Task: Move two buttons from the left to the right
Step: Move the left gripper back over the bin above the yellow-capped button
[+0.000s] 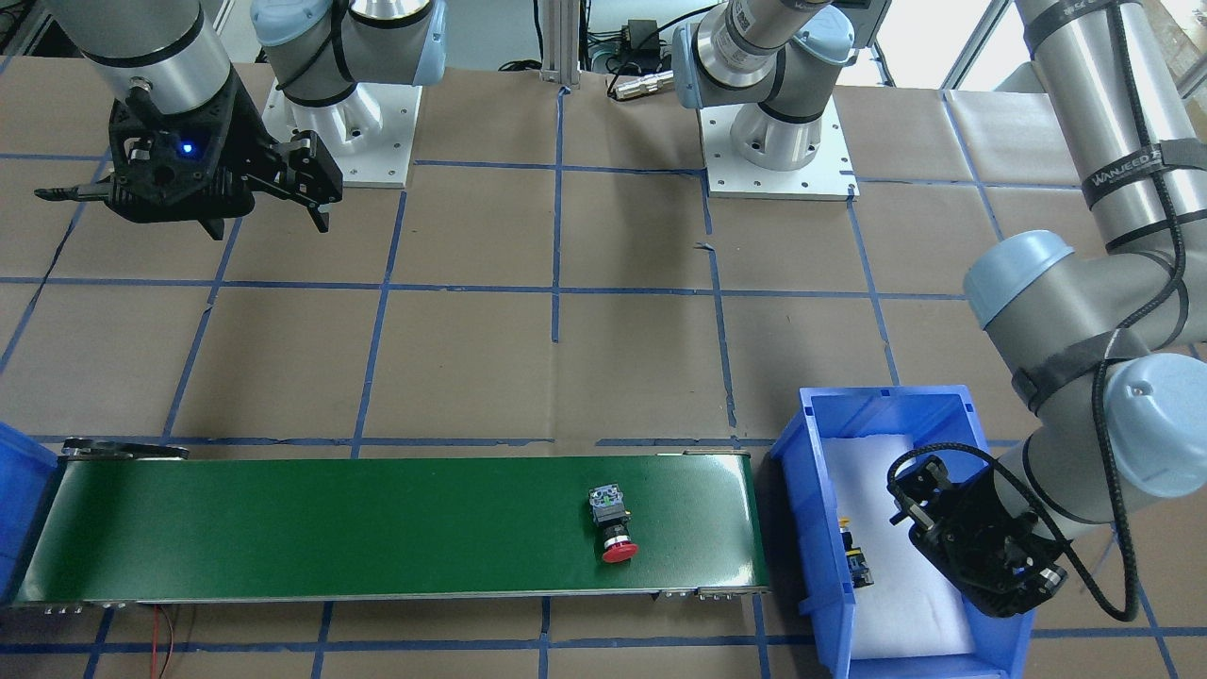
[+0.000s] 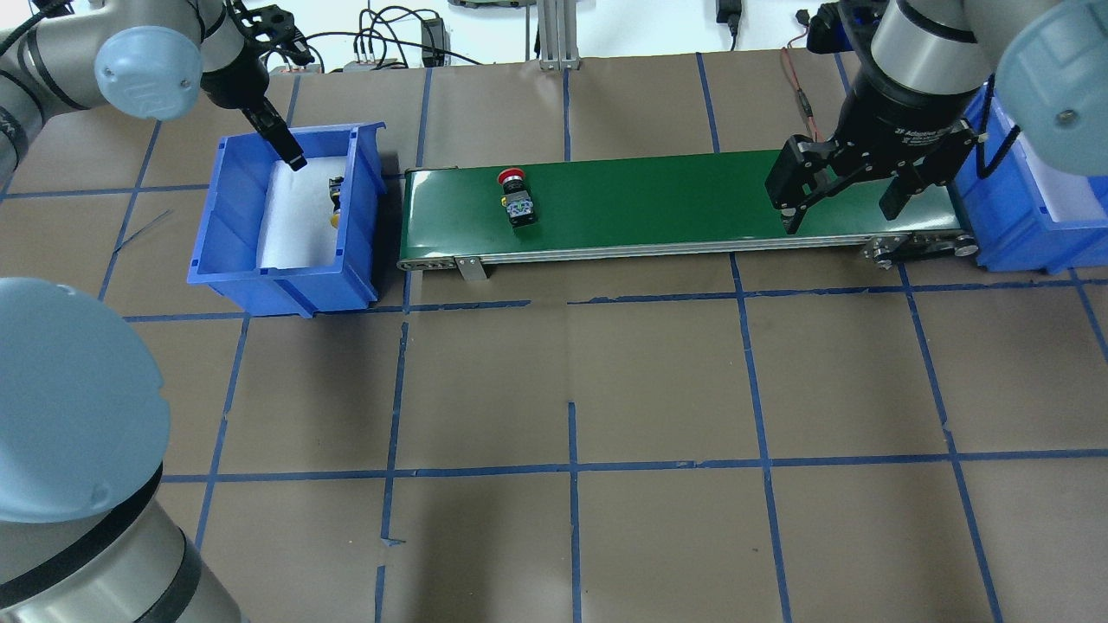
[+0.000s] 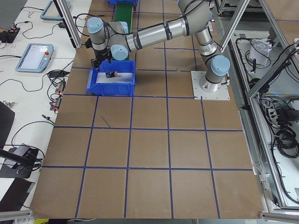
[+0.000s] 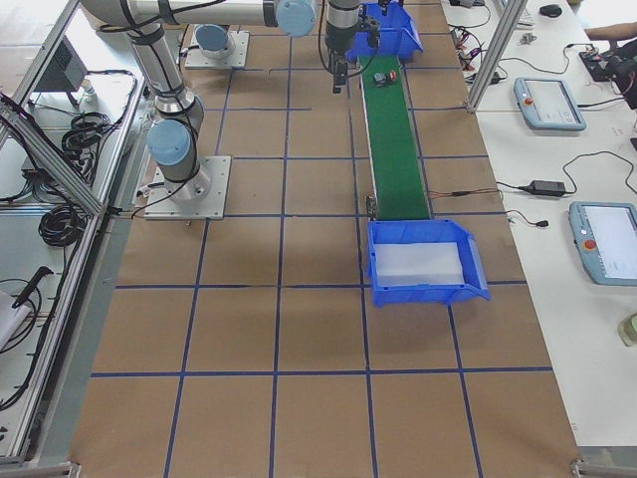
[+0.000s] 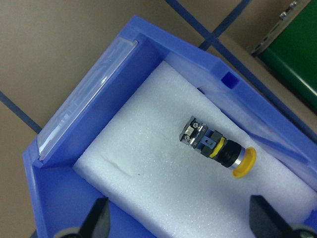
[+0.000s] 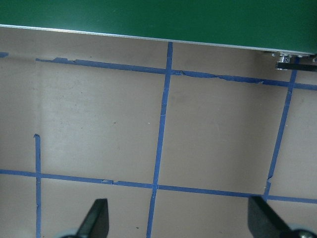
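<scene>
The red-capped button [image 2: 517, 199] lies on its side on the green conveyor belt [image 2: 675, 203], toward its left end; it also shows in the front-facing view [image 1: 611, 524]. The yellow-capped button [image 5: 218, 147] lies on white foam inside the left blue bin [image 2: 216, 251], against its belt-side wall [image 1: 856, 561]. My left gripper [image 5: 181, 223] is open and empty, hovering over that bin [image 2: 290, 156], above and to the side of the yellow button. My right gripper [image 2: 844, 203] is open and empty, held above the bare table beside the belt's right end.
A second blue bin [image 2: 1021, 242] with white foam stands at the belt's right end [image 4: 423, 289]. The table is brown paper with a blue tape grid [image 6: 161, 129]. The belt's front edge and roller [image 6: 292, 59] show in the right wrist view.
</scene>
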### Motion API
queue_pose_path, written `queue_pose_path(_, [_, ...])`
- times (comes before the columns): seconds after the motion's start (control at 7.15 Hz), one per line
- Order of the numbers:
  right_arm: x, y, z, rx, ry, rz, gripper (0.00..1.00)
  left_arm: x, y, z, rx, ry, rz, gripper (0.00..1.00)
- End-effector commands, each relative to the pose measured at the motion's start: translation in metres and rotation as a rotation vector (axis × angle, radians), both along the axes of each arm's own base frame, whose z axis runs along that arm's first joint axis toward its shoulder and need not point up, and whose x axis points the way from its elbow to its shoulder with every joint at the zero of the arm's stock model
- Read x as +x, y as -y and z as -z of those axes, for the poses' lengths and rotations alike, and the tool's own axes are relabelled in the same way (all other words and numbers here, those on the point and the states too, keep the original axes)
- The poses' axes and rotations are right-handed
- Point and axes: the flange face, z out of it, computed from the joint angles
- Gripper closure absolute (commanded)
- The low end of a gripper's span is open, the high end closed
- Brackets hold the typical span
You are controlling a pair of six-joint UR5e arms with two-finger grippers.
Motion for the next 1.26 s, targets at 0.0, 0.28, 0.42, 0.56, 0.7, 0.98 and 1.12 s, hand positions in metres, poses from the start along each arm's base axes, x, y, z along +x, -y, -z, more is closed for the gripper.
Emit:
queue_pose_path(0.0, [0.0,0.0,0.0,-0.002,0.0,-0.001,0.0,-0.01,0.005,0.035,0.015,0.004,0.118,0.0])
queue_pose_path(0.28, [0.0,0.0,0.0,0.0,0.0,-0.001,0.0,-0.023,-0.005,0.06,-0.006,0.008,0.128,0.0])
queue_pose_path(0.42, [0.0,0.0,0.0,0.0,0.0,-0.001,0.0,-0.024,-0.005,0.062,-0.009,0.001,0.129,0.0])
queue_pose_path(0.56, [0.0,0.0,0.001,0.001,0.0,-0.003,0.0,-0.025,-0.005,0.063,-0.009,-0.005,0.112,0.01])
queue_pose_path(0.7, [0.0,0.0,0.002,0.003,0.0,-0.001,0.0,-0.028,-0.006,0.064,-0.005,-0.011,0.097,0.02])
queue_pose_path(0.98, [-0.001,-0.001,0.005,0.009,0.0,0.0,0.0,-0.029,-0.01,0.07,0.007,-0.013,0.095,0.02])
queue_pose_path(1.12, [0.0,-0.002,0.005,0.009,0.002,0.0,0.0,-0.029,-0.011,0.072,0.011,-0.014,0.095,0.02])
